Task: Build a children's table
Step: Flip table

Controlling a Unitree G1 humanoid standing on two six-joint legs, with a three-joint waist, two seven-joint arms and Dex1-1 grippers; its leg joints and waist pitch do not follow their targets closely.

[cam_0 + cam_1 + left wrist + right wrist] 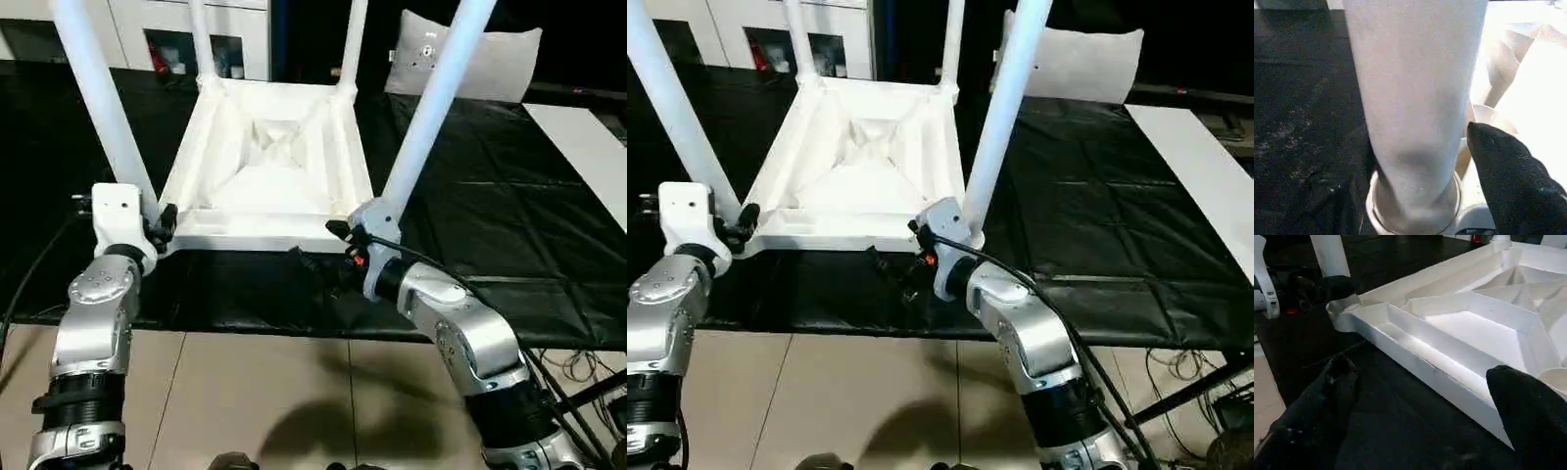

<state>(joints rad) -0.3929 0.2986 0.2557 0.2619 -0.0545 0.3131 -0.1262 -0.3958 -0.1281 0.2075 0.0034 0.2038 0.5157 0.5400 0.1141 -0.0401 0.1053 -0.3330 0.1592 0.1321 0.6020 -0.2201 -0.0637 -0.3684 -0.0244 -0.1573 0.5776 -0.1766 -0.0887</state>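
You see a black-covered platform [490, 225] above a tiled floor [274, 392], bearing the upturned children's table [269, 162], legs up, and a white pillow [490, 64] behind it.

From my remote seat, overhead light blows out the white children's table [269, 162] ribs, while the black sheet [490, 206] shows soft sheen. My arms cast blurred shadows on the floor [294, 392]. The near leg [1415, 98] looms soft and unfocused.
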